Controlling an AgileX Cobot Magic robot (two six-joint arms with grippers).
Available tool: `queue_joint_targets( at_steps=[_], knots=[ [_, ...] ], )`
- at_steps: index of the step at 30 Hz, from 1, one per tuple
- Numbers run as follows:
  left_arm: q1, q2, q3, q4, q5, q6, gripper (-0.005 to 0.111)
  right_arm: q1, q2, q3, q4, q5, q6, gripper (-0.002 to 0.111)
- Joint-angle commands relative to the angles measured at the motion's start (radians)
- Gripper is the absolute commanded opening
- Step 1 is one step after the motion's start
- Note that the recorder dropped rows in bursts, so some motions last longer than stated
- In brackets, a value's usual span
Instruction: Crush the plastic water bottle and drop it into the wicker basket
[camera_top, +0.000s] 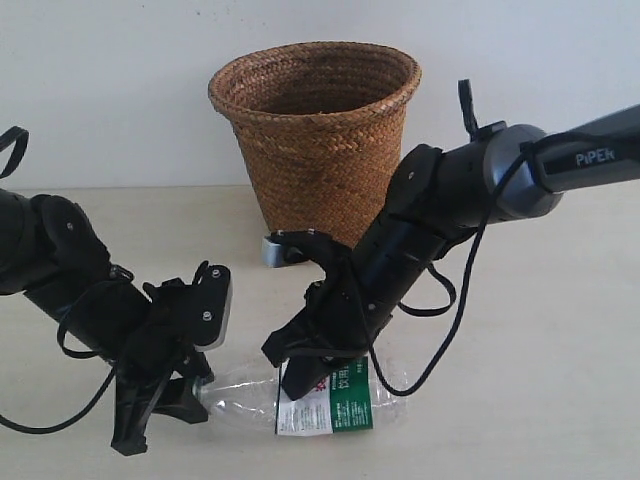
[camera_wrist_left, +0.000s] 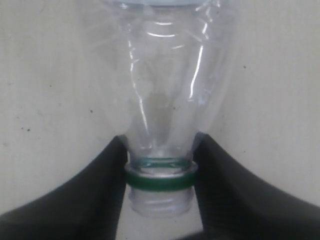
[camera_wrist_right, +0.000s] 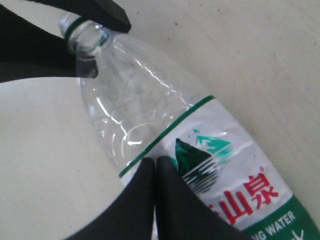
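Note:
The plastic water bottle (camera_top: 335, 402) lies on its side on the pale table, uncapped, its neck toward the left arm. My left gripper (camera_top: 188, 392) is shut on the bottle's neck; in the left wrist view its two black fingers clamp the neck of the bottle (camera_wrist_left: 165, 75) at the green ring, left gripper (camera_wrist_left: 160, 175). My right gripper (camera_top: 300, 372) is shut, fingertips together, resting on top of the white-and-green label; in the right wrist view the right gripper (camera_wrist_right: 155, 162) lies over the bottle (camera_wrist_right: 145, 95). The wicker basket (camera_top: 320, 150) stands upright behind both arms.
A small grey part of my right gripper shows in front of the basket's base on its left side. A white wall runs behind the table. Black cables (camera_top: 455, 300) hang from the right arm near the bottle's bottom end.

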Motion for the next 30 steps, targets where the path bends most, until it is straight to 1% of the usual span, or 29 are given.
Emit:
queue_joint_targets(
  at_steps=[1, 6, 11, 19, 23, 30],
  knots=[
    [-0.003, -0.001, -0.005, -0.017, 0.003, -0.009, 0.004, -0.001, 0.097, -0.020, -0.174, -0.046, 0.077, 0.000],
    [-0.003, -0.001, -0.005, -0.021, 0.005, -0.009, 0.004, -0.001, 0.152, -0.080, -0.290, -0.026, 0.186, 0.000],
    [-0.003, -0.001, -0.005, -0.021, 0.012, -0.009, 0.004, -0.001, 0.201, -0.138, -0.384, 0.015, 0.254, 0.000],
    [-0.003, -0.001, -0.005, -0.021, 0.013, -0.009, 0.004, -0.001, 0.278, -0.228, -0.406, 0.141, 0.276, 0.000],
    [-0.003, -0.001, -0.005, -0.021, 0.013, -0.011, 0.004, -0.001, 0.253, -0.275, -0.406, 0.210, 0.282, 0.000],
    [-0.003, -0.001, -0.005, -0.021, 0.008, -0.011, 0.004, -0.001, 0.187, -0.290, -0.409, 0.226, 0.269, 0.000]
  ],
)
